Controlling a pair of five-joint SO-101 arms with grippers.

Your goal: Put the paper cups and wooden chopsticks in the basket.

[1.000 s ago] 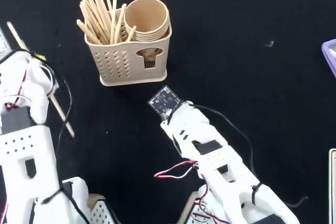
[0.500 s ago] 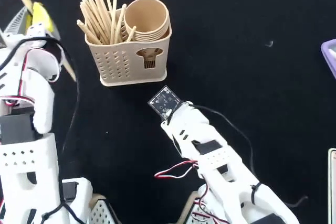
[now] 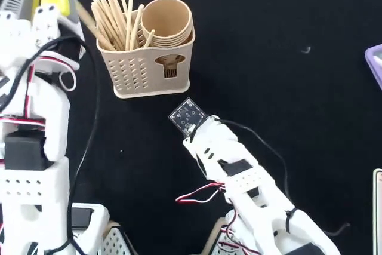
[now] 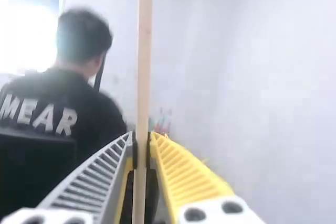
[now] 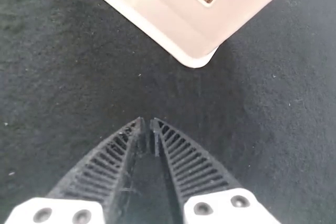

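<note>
Basket (image 3: pixel 146 67): beige plastic, boxy with rounded corners, front wall pierced with rows of small slots and one larger grilled opening; stands upright on the far left-centre part of the table
Paper cups (image 3: pixel 167 19): tan paper, round, nested in one stack, mouth upward; in the basket's right compartment
Bundle of chopsticks (image 3: pixel 113 22): pale bare wood, thin straight sticks, fanned and leaning; in the basket's left compartment, ends rising above its rim
Single chopstick (image 4: pixel 142 77): same pale wood, smooth, rounded end; held off the table, and in the high view its lower end slants toward the basket's left rim, close to the bundle
Left gripper (image 4: pixel 140 139): ribbed fingers, one grey and one yellow, pinching the single chopstick between them; raised at the far left corner, just beside the basket
Right gripper (image 5: pixel 147 125): black ribbed fingers tapering to points, pressed almost together with nothing between them; low over the cloth, just in front of the basket's front corner
Table cloth (image 3: pixel 286 88): black, matte, finely grained fabric over the whole table
Wall (image 4: pixel 262 51): pale and plain, behind the raised chopstick
Purple object (image 3: pixel 375 61): rounded edge at the table's right side, well apart from the basket
</note>
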